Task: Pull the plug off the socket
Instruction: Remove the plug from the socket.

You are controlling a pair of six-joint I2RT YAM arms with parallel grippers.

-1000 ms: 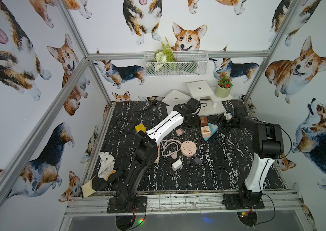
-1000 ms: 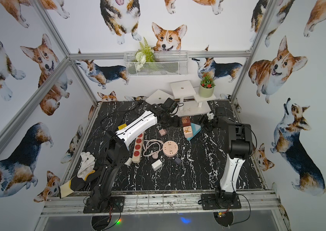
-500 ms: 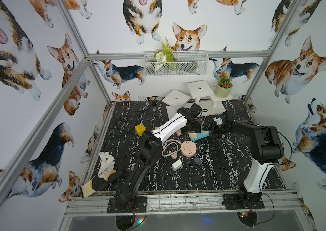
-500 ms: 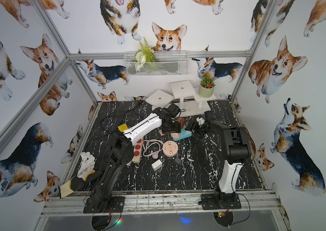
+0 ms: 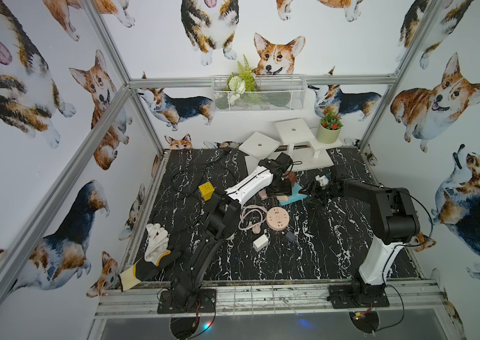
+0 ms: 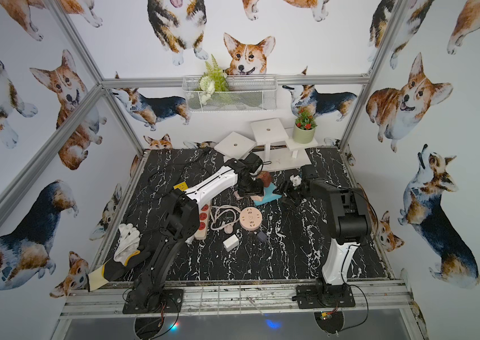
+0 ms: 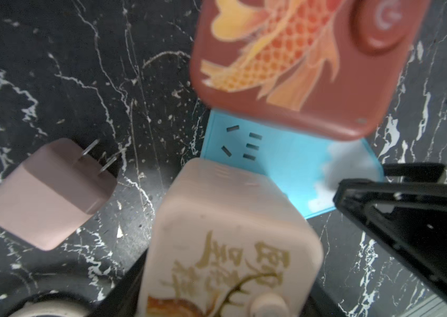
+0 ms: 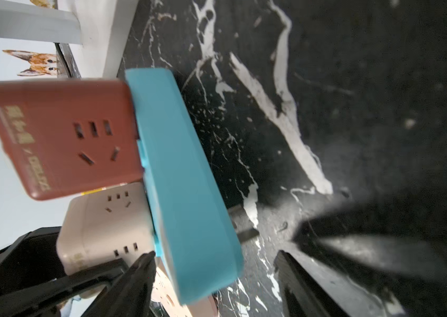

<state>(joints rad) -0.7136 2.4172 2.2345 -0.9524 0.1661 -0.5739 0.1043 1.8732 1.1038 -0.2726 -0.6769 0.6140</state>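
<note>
A blue socket block [image 5: 293,197] [image 8: 189,192] lies tilted on the black marble table [image 5: 306,259], with two cube plugs in its face. One plug is red with a koi print [image 7: 299,60] [image 8: 66,137]. The other plug is beige with gold lettering [image 7: 233,233] [image 8: 107,219]. My left gripper [image 7: 225,274] [image 5: 277,190] is shut on the beige plug, a finger against each side. My right gripper [image 8: 214,255] [image 5: 311,192] stands open around the blue socket's end; one finger touches it, the other is apart.
A loose pink charger [image 7: 49,192] lies beside the socket. Nearer the front are a round pink socket [image 5: 277,218] with its coiled cord, a white adapter [image 5: 261,243] and a power strip [image 6: 202,220]. A yellow cube [image 5: 206,190], gloves [image 5: 156,244] and white stands [image 5: 291,138] ring the area.
The left gripper has come down from the back onto the beige plug and narrowed on it. The right gripper has moved left to the blue socket, still open.
</note>
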